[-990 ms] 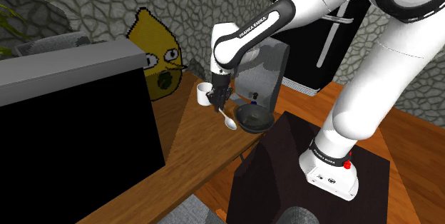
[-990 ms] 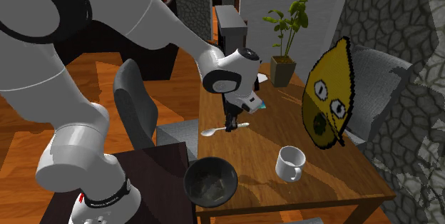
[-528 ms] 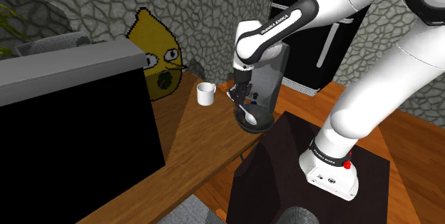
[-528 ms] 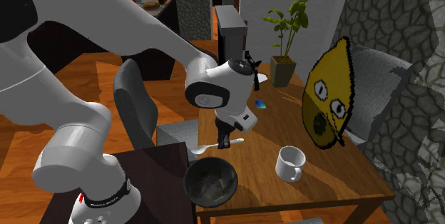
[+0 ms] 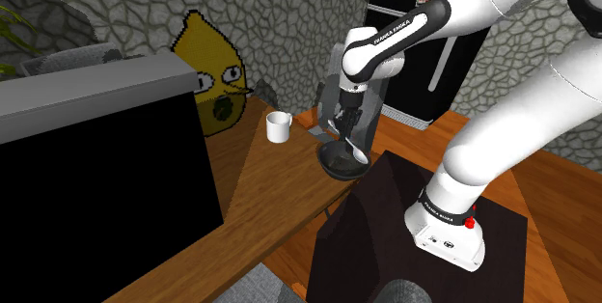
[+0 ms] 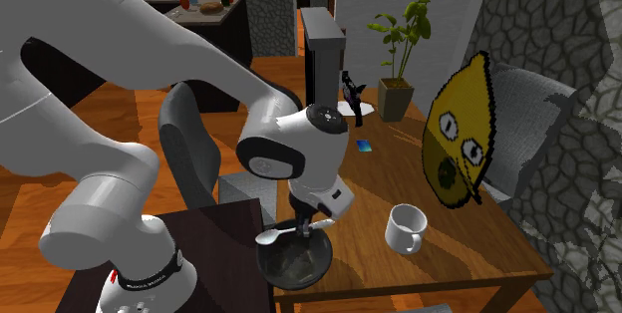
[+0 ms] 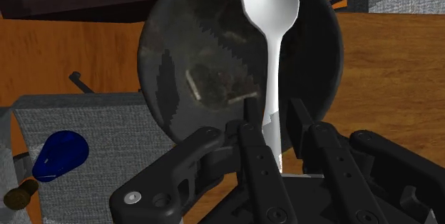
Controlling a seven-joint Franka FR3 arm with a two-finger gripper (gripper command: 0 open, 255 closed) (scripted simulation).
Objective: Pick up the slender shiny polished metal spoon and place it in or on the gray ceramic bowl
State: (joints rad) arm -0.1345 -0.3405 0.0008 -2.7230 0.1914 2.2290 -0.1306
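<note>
**Q:** Silver spoon [image 7: 273, 58]: why hold it by the handle end?

**A:** The jaws are clamped on the handle, so the scoop juts forward and hangs over the dark bowl [image 7: 171, 73] on the counter [image 6: 369, 201], seemingly ready for release.

**Q:** And the arm [image 5: 396, 36]?

**A:** Reaching out from its stand [image 5: 386, 224], the wrist pointing steeply down above the bowl.

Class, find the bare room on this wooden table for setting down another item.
Bare wood lies between the mug and the blue card, toward the lemon figure. Crowded: the corner by the bowl, where the end effector holds the spoon above it.
</note>
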